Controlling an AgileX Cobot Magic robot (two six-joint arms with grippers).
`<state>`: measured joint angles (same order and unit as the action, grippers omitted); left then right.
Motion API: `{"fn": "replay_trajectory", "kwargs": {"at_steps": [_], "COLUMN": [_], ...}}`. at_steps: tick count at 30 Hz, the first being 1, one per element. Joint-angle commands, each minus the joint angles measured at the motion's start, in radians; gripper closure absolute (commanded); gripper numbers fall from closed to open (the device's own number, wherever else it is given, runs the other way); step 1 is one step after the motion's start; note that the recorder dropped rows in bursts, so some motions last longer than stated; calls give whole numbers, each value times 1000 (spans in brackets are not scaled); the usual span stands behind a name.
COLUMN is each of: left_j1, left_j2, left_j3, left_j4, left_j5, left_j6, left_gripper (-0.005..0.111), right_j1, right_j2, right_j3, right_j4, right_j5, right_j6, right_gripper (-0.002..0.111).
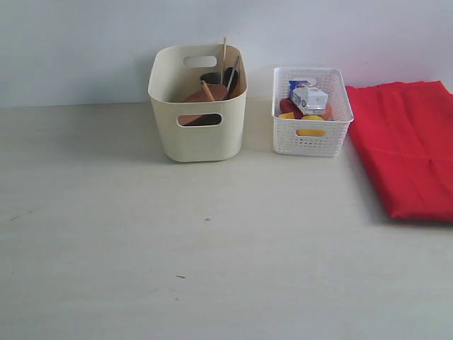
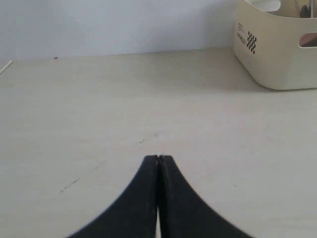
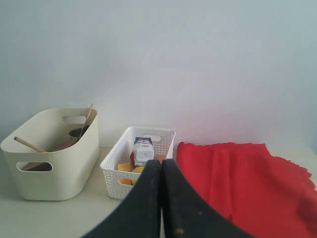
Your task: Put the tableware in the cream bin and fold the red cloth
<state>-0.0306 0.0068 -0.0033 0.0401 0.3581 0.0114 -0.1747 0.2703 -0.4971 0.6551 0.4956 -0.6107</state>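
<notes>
Left pincer (image 2: 158,158) and right pincer (image 3: 161,163) were together, empty; with tableware (image 1: 205,93) in the cream bin (image 1: 198,145), we judged folding the red cloth (image 1: 407,142) next, by its edge.

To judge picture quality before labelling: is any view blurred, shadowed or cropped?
Exterior view: soft even light, red cloth cropped at the right edge. Left wrist view: sharp, cream bin cropped. Right wrist view: right tool dark and slightly blurred.

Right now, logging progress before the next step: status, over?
Left tool shut, right tool shut, both empty. Tableware inside cream bin. Red cloth beside white basket, nothing on it.
</notes>
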Motion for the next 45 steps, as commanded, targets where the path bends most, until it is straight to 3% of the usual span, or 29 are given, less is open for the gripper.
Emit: {"fn": "replay_trajectory", "kwargs": {"at_steps": [1,22,36,45], "left_j1": [0,0,0,0], "left_j2": [-7,-7,-7,-7], "left_j3": [3,3,3,3], "left_j4": [-10,-10,-10,-10], "left_j5": [-3,-3,0,0], "left_j6": [1,1,1,1], "left_gripper": [107,107,107,107], "right_j1": [3,3,191,199], "right_j2": [-2,-1,-76,-120], "right_j3": [6,31,239,286], "right_j4": [2,-4,-3,-12], "right_j5": [-11,6,-173,-181], "right_j6": [-5,-15,-15,-15], "right_gripper": [108,108,108,108]}}
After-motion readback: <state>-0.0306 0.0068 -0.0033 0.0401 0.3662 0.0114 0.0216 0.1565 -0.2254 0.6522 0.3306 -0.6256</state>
